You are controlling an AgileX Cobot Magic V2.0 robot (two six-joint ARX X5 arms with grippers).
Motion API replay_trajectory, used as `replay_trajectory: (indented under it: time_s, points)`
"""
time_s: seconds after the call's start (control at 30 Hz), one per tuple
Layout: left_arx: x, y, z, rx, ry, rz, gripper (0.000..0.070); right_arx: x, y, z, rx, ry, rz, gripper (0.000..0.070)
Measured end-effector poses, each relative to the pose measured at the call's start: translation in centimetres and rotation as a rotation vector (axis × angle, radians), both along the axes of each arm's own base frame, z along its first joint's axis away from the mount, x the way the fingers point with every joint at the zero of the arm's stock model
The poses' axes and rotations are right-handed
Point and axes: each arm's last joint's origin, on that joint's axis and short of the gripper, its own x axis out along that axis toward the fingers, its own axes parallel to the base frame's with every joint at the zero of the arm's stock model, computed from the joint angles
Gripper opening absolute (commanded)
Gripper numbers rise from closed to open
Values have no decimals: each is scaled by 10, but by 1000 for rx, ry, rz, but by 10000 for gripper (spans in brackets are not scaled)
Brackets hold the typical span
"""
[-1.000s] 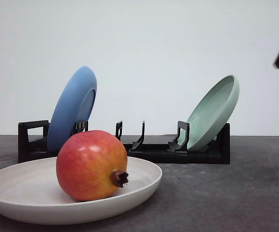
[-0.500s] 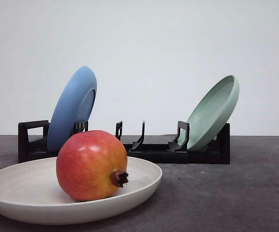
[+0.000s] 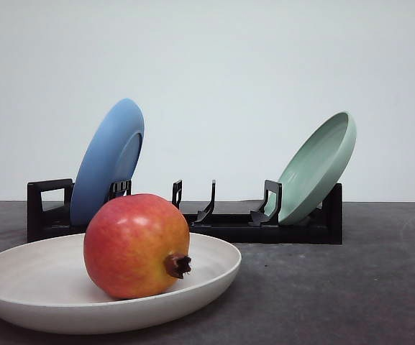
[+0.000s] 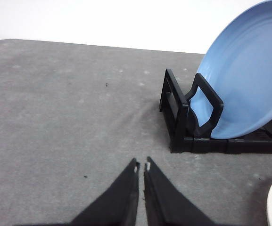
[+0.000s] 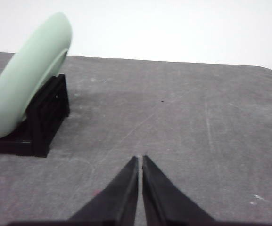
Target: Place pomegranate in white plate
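Pomegranate [image 3: 137, 246] rests inside white plate [image 3: 214, 277] near the desk's front edge; both grippers [image 4: 141, 167] [image 5: 140, 159] closed, empty; a bump could roll it out.

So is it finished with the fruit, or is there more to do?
It looks finished. The pomegranate sits in the white plate at the front of the table. Nothing is in hand: the left gripper and right gripper both have their fingers shut on nothing, over bare table near the rack. Nothing appears left to do.
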Motion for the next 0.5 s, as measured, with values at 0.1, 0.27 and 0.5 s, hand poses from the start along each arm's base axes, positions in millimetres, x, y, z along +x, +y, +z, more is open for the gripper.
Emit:
replay_trajectory:
  time_s: [0.1, 0.27, 0.5]
  points:
    - [0, 0, 0, 0, 0, 0, 0, 0, 0, 0, 1, 0, -2, 10]
    - [0, 0, 0, 0, 0, 0, 0, 0, 0, 0, 2, 0, -3, 10]
    - [0, 0, 0, 0, 0, 0, 0, 0, 0, 0, 2, 0, -2, 11]
